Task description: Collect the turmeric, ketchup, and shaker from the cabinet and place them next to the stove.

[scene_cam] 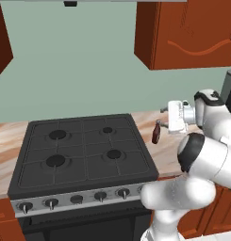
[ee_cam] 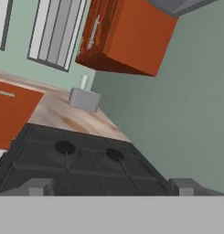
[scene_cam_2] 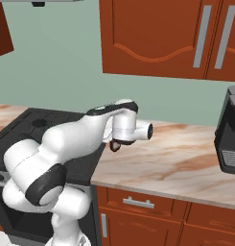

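Note:
The ketchup [scene_cam: 156, 132], a dark red-brown bottle, stands upright on the marble counter [scene_cam: 150, 120] just right of the stove [scene_cam: 84, 150]. From the right base view the ketchup [scene_cam_2: 114, 145] peeks out below my wrist. My gripper [scene_cam: 165, 117] hovers just above and to the right of the bottle, pointing left over the stove [scene_cam_2: 37, 126]. In the hand view the gripper [ee_cam: 111, 187] is open, its fingertips [ee_cam: 38, 186] wide apart with nothing between them, looking across the stove [ee_cam: 86, 160]. The turmeric, the shaker and the cabinet's shelf niche are out of view.
A dark grey espresso machine [scene_cam_2: 229, 137] stands at the far right of the counter. Red-brown wall cupboards [scene_cam_2: 167, 38] with arched doors hang above it. Beyond the stove, a small grey box-like object [ee_cam: 84, 98] sits on the counter. Drawers [scene_cam_2: 138, 204] run below the counter.

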{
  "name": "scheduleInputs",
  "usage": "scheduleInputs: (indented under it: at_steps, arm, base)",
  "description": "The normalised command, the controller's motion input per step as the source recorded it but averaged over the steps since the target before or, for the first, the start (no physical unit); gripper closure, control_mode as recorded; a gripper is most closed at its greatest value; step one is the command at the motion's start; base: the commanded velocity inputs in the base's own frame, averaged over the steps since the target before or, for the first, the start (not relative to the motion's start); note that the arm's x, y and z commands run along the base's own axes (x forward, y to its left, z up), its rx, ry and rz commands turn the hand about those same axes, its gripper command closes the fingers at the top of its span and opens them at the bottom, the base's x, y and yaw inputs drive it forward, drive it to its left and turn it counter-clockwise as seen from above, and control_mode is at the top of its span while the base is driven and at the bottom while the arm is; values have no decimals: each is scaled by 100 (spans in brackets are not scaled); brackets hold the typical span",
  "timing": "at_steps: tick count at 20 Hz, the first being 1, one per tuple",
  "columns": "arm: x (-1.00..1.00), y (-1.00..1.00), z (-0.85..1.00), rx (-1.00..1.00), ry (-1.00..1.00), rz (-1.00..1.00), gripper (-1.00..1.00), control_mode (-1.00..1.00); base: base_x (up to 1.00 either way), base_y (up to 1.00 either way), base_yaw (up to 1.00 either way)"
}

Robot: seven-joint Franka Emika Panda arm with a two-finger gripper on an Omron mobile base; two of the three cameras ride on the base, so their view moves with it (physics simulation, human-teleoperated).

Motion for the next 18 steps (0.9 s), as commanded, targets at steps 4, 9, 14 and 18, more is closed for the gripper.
scheduleInputs:
  at_steps: [4,9,14,18]
  arm:
    - [-90,38,59,0,0,-19,-100,-100]
    - [-78,59,67,0,6,-26,-100,-100]
    - [-73,66,52,-2,18,-20,-100,-100]
    - [-69,74,45,-7,22,-19,-100,-100]
  base:
    - [0,0,0]
    - [0,0,0]
    - [0,0,0]
    - [0,0,0]
